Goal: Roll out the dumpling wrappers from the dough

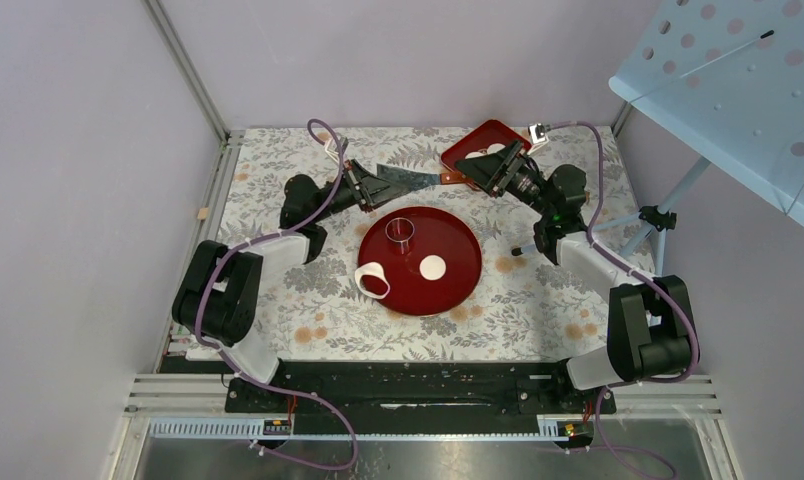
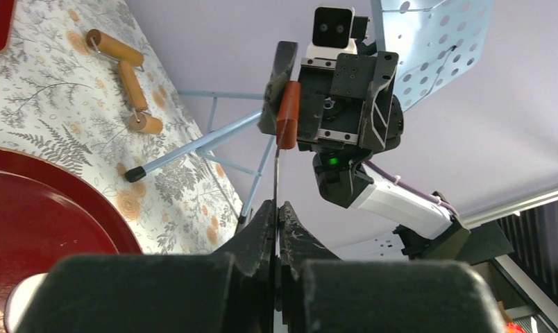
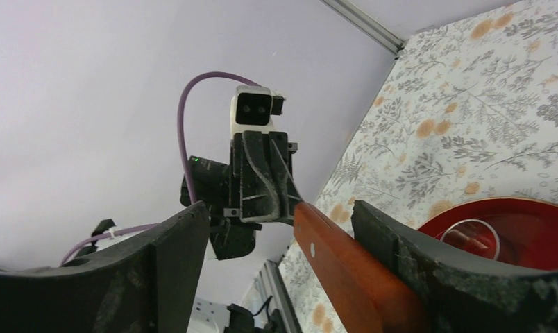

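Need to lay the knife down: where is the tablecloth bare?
Bare: the tablecloth strip between the round red tray and the arm bases, and the far-left corner. Crowded: behind and right of it, with the square red tray, the knife in the left hand and the rolling pin.

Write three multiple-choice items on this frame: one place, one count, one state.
1. Where does the shiny metal ring cutter stand?
A. on the round dark-red tray
B. on the floral tablecloth
C. inside a bowl

2. How many whole flat white round discs lie on that tray?
A. none
B. one
C. three

3. How is the left hand?
A. wide open
B. shut on the ring cutter
C. shut on the blade of the wooden-handled knife

Key:
1 A: the top view shows the ring on the tray's far part.
2 B: a single disc lies there, apart from the holed white dough scrap.
3 C: the left wrist view shows the fingers pinched on the thin blade.
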Controlling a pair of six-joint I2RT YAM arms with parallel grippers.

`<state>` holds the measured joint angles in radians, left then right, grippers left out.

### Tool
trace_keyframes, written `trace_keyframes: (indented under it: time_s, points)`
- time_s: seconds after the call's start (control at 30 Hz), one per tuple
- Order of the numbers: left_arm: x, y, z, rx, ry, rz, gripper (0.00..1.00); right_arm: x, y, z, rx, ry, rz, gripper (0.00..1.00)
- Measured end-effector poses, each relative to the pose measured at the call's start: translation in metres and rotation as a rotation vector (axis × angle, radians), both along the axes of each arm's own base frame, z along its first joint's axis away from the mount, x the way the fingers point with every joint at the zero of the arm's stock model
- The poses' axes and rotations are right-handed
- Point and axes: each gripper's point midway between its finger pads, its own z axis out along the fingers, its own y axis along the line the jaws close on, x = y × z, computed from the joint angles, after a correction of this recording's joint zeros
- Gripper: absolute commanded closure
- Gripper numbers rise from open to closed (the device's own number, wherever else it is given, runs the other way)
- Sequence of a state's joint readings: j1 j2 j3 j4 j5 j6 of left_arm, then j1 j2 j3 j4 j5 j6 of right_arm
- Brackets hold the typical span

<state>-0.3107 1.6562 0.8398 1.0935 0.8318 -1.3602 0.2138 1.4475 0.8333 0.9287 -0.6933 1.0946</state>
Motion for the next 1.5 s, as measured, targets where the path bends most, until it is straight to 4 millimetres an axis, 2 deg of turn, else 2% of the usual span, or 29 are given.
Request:
trace_keyframes:
  time_s: [0.37, 0.6, 0.77, 0.97, 1.1, 1.23, 1.37, 1.5]
  points:
    - [-0.002, 0.000, -0.013, 0.052, 0.003, 0.045, 1.00, 0.001, 0.005, -0.008, 0.022, 0.037, -0.019, 0.22]
    - [-0.004, 0.002, -0.017, 0.072, 0.032, 0.080, 1.00, 0.000, 0.009, -0.012, 0.007, 0.024, -0.028, 0.14]
    - [0.000, 0.016, -0.012, 0.070, 0.034, 0.113, 1.00, -0.006, 0.018, -0.013, 0.006, 0.026, -0.004, 0.13]
    - [0.013, 0.039, -0.006, 0.062, 0.025, 0.204, 1.00, -0.010, 0.020, -0.019, 0.010, 0.051, 0.005, 0.13]
    - [0.027, 0.051, -0.023, 0.089, 0.081, 0.289, 1.00, -0.014, 0.019, -0.008, 0.023, 0.024, 0.006, 0.13]
    - [0.026, 0.046, -0.035, 0.114, 0.120, 0.294, 1.00, -0.015, 0.019, -0.005, 0.021, 0.013, 0.005, 0.13]
    - [0.022, 0.040, -0.036, 0.114, 0.123, 0.277, 1.00, -0.015, 0.020, -0.015, -0.001, 0.055, 0.012, 0.11]
    - [0.024, 0.043, -0.034, 0.104, 0.127, 0.284, 1.00, -0.013, 0.021, -0.021, -0.005, 0.075, 0.014, 0.10]
